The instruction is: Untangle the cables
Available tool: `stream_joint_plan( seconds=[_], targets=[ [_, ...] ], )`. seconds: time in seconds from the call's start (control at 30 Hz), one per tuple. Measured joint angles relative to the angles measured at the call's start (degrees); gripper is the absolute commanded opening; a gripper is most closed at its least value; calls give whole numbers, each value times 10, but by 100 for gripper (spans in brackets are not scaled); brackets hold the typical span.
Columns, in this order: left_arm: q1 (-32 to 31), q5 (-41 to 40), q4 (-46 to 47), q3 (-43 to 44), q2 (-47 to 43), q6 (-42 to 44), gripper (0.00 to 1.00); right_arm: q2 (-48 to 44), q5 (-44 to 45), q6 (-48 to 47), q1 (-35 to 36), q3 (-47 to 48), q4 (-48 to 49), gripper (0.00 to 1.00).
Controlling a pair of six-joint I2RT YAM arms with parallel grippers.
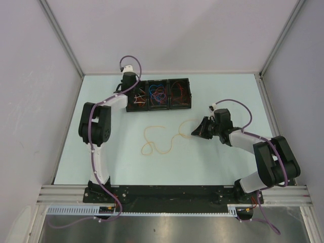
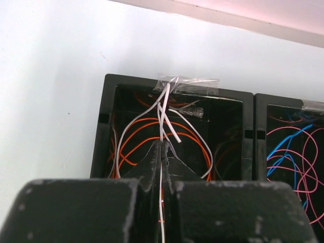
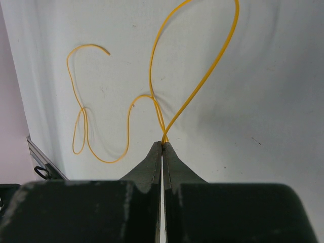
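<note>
- My left pincer point(image 2: 161, 144) is fully closed on a white cable point(image 2: 162, 121) over the leftmost compartment of the black tray point(image 2: 101, 131). The right pincer point(image 3: 163, 144) is likewise pinched shut on a yellow cable point(image 3: 202, 86) out on the table point(image 1: 228, 162).
- My main worry is on the left. The white cable runs up under a strip of clear tape point(image 2: 195, 83) on the far rim of the tray. If I pull hard, I judge the tape could tear off, or the whole tray could drag or tip.
- The white strands lie across orange cables point(image 2: 144, 121) in the same compartment, so lifting may haul those up as a clump instead of freeing one.
- Wire this thin can slide out of closed jaws under tension, and I cannot tell how firmly either cable is gripped.
- On the right, the yellow cable seems pinched where two strands meet, so pulling may tighten its loops rather than open them.
- The neighbouring compartment holds blue and pink cables point(image 2: 288, 152), and a swinging white end could snag there.
- As for looks, the cables are thread-thin, floppy and glossy. The yellow one lies on the table in loose, open curls on the near side of the tray, apart from it, with one end lying bare. The white and orange ones sit bunched in arcs inside the tray.
</note>
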Motion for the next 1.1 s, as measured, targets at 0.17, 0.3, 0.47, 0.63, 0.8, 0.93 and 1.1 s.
stream_joint_plan(
  seconds=[0.17, 0.3, 0.47, 0.63, 0.8, 0.93, 1.1],
  targets=[
    [0, -3, -1, 0, -6, 12, 30, 2, -4, 0, -1, 0, 1, 0],
    [0, -4, -9, 0, -25, 17, 40, 2, -6, 0, -2, 0, 1, 0],
    [0, 1, -31, 4, -61, 27, 63, 2, -6, 0, -2, 0, 1, 0],
    [0, 9, -50, 4, -113, 32, 76, 2, -6, 0, -3, 0, 1, 0],
    [0, 19, -80, 4, -176, 33, 78, 2, -6, 0, -3, -1, 1, 0],
    [-2, 32, -115, -2, -226, 31, 77, 2, -6, 0, -3, -2, 1, 0],
    [-26, 38, -156, -84, -334, 11, 75, 2, -6, 0, -3, -6, 4, 0]
  ],
)
